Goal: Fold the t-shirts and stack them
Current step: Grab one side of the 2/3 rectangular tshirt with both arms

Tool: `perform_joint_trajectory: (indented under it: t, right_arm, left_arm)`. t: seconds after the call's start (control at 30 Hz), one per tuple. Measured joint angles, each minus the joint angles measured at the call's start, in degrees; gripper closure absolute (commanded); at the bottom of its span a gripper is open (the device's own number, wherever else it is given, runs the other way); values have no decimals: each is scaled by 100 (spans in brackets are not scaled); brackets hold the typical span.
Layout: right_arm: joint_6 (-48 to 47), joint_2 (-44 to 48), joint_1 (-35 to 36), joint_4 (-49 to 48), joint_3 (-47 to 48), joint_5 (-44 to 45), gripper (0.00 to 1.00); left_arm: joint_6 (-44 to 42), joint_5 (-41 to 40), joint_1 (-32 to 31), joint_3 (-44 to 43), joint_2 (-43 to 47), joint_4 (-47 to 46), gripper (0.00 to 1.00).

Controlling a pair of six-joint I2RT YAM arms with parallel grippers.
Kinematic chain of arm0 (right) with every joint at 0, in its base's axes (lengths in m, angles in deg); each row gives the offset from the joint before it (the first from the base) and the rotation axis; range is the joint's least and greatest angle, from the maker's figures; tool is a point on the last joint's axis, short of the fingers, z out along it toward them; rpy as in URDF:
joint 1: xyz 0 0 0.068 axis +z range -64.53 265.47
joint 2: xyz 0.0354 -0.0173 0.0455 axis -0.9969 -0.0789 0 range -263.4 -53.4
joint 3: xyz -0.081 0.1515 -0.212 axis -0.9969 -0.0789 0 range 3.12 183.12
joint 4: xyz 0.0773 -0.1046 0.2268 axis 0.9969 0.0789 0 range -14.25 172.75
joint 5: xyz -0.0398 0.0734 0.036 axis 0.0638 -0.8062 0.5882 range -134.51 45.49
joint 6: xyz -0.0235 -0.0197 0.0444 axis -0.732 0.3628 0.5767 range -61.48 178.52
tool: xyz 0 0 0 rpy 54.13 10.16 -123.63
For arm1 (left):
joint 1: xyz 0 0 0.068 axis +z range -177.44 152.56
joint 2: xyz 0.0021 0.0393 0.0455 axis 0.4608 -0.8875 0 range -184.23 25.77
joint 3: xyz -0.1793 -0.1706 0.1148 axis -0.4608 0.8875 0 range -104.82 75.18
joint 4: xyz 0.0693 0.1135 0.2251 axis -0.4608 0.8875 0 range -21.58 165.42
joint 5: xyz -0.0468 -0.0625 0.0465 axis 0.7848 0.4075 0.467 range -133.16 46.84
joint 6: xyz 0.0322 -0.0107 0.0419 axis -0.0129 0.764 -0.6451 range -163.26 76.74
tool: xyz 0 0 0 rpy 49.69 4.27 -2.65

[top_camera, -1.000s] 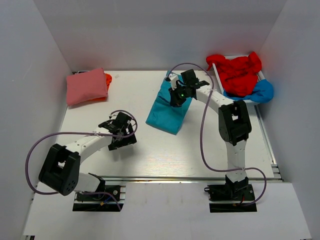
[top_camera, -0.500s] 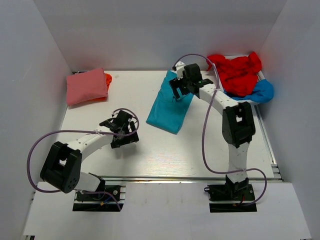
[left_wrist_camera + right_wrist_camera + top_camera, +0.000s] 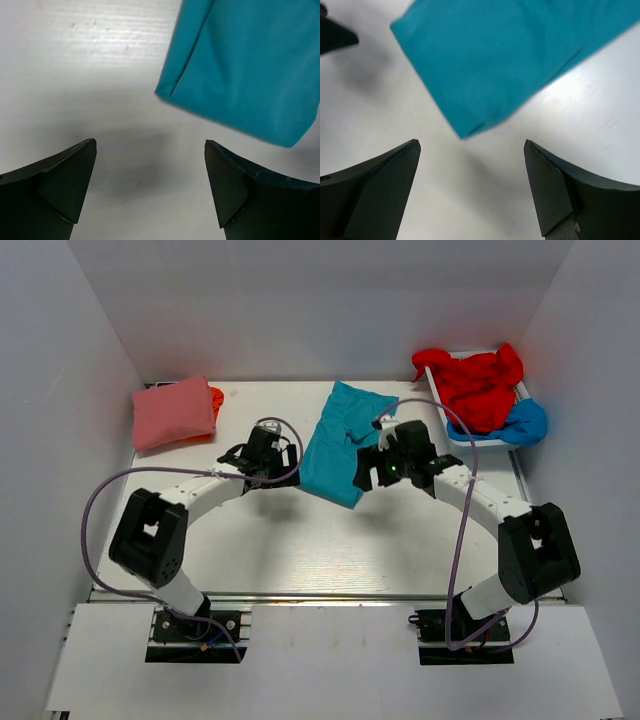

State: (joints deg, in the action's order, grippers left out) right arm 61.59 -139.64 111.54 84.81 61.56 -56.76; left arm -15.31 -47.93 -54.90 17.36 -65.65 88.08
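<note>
A teal t-shirt (image 3: 338,445) lies folded into a long strip in the middle of the table, slanting from back right to front left. My left gripper (image 3: 288,464) stands open just left of its near end, with the cloth corner (image 3: 250,65) ahead of the fingers and only bare table between them. On the other side, my right gripper (image 3: 366,472) is open too, and the shirt's near corner (image 3: 510,55) lies just beyond its fingertips. Neither gripper (image 3: 150,185) (image 3: 472,185) holds cloth.
A folded pink shirt (image 3: 174,412) rests on an orange one (image 3: 215,397) at the back left. A white tray (image 3: 452,437) at the back right holds a crumpled red shirt (image 3: 478,385) and a bright blue one (image 3: 525,423). White walls enclose the table.
The right gripper opened, let go of the teal shirt's far end and came back to its near right corner. The left arm reached forward to the shirt's near left side.
</note>
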Motion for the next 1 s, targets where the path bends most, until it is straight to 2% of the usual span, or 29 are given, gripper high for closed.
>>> perform_joint_trajectory:
  t: [0.07, 0.13, 0.2, 0.23, 0.3, 0.33, 0.4, 0.43, 0.53, 0.57, 0.63, 0.67, 0.7, 0.8, 0.83, 0.9, 0.93, 1.0]
  right_arm:
    - [514, 133, -13, -35, -511, -157, 11]
    - [964, 210, -33, -31, -914, -387, 11]
    - [1303, 166, -33, -20, -1062, -514, 13]
    - [1440, 114, -33, -35, -1067, -551, 14]
    - [1631, 24, -28, -157, -1064, -605, 17]
    - [1740, -31, -28, -232, -1060, -616, 20]
    - [1902, -201, -28, -435, -1058, -634, 27]
    - [1969, -317, -28, -549, -1058, -634, 27]
    - [2166, -673, -28, -715, -1019, -627, 32]
    - [2208, -785, -28, -772, -1005, -619, 34]
    - [2317, -997, -28, -850, -975, -621, 38]
    - [2371, -1084, -28, -914, -949, -675, 39]
    - [2415, -1143, -26, -960, -907, -686, 41]
    - [2505, -1287, -13, -1123, -857, -734, 56]
    - [2527, -1325, -7, -1150, -857, -758, 71]
    - [2551, -1370, 4, -1204, -857, -785, 93]
    - [2581, -1379, 11, -1207, -857, -804, 100]
    - [2605, -1377, 33, -1209, -863, -863, 100]
  left_arm:
    - [-192, 92, 0, -160, -282, -223, 9]
    - [-361, 197, 0, -291, -603, -437, 21]
    - [-501, 299, 4, -435, -955, -566, 25]
    - [-570, 352, 20, -525, -1154, -612, 30]
    - [-662, 461, 31, -651, -1497, -717, 33]
    - [-715, 503, 33, -717, -1598, -789, 40]
    - [-769, 608, 35, -839, -1694, -905, 47]
    - [-800, 667, 37, -874, -1770, -951, 47]
    - [-868, 798, 39, -907, -1871, -1086, 57]
    - [-881, 857, 44, -907, -1884, -1132, 65]
    - [-907, 990, 57, -859, -1895, -1220, 69]
    - [-918, 1069, 63, -815, -1895, -1276, 79]
    - [-925, 1132, 70, -791, -1895, -1320, 84]
    - [-905, 1327, 83, -649, -1888, -1541, 100]
    - [-907, 1390, 87, -590, -1871, -1620, 100]
    - [-852, 1513, 94, -433, -1810, -1779, 100]
    - [-828, 1563, 94, -343, -1757, -1843, 100]
    - [-737, 1646, 96, -116, -1585, -1888, 100]
